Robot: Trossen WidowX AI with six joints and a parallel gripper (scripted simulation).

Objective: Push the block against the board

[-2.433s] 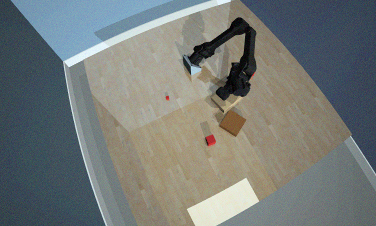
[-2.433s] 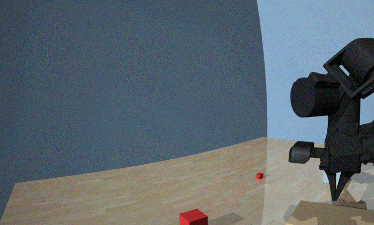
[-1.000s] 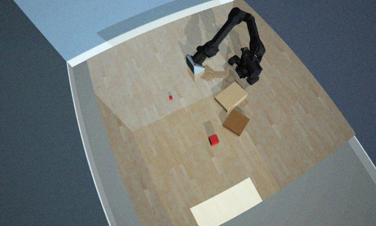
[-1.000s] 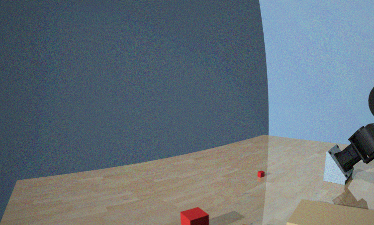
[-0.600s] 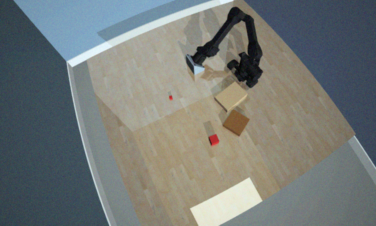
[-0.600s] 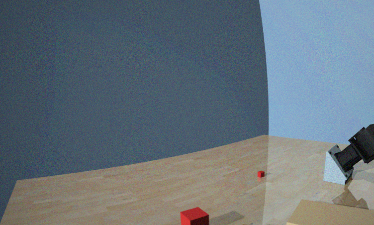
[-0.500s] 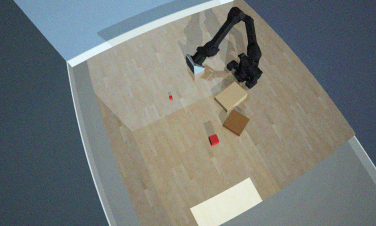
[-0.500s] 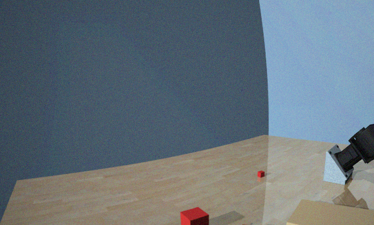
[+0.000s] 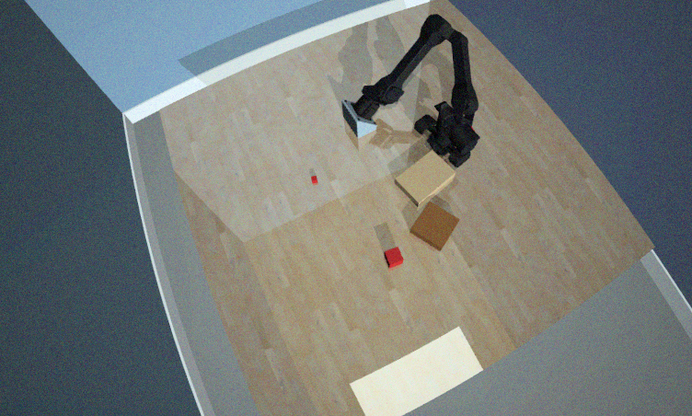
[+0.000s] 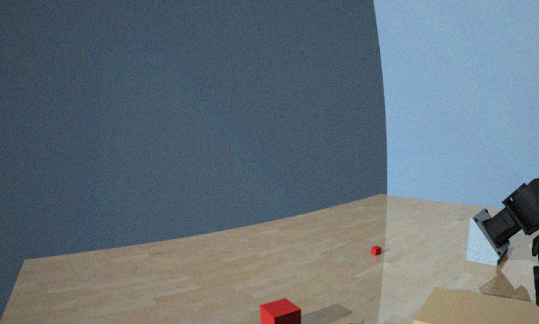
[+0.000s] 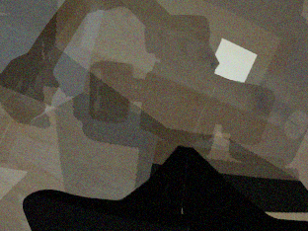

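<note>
The square block [image 9: 434, 226], brown, lies flat on the wooden table top. The tan rectangular board [image 9: 424, 179] [image 10: 477, 305] lies on the arm's side of it. The block is turned relative to the board, so their facing sides are not parallel. One block corner points at the board's long side near its lower end; whether they touch there is unclear. My gripper [image 9: 450, 136] [image 11: 184, 154] is shut and empty, above the table top just past the board's upper right end. In the top view the hand hides its fingertips. The block is not visible in the exterior view.
A red cube [image 9: 394, 257] [image 10: 280, 315] stands left of and below the block. A smaller red cube [image 9: 314, 179] [image 10: 375, 250] lies farther left. A bit of red [image 9: 473, 130] shows behind the gripper. The arm's pale base wedge [image 9: 363, 128] [image 10: 479, 243] stands above and left of the board.
</note>
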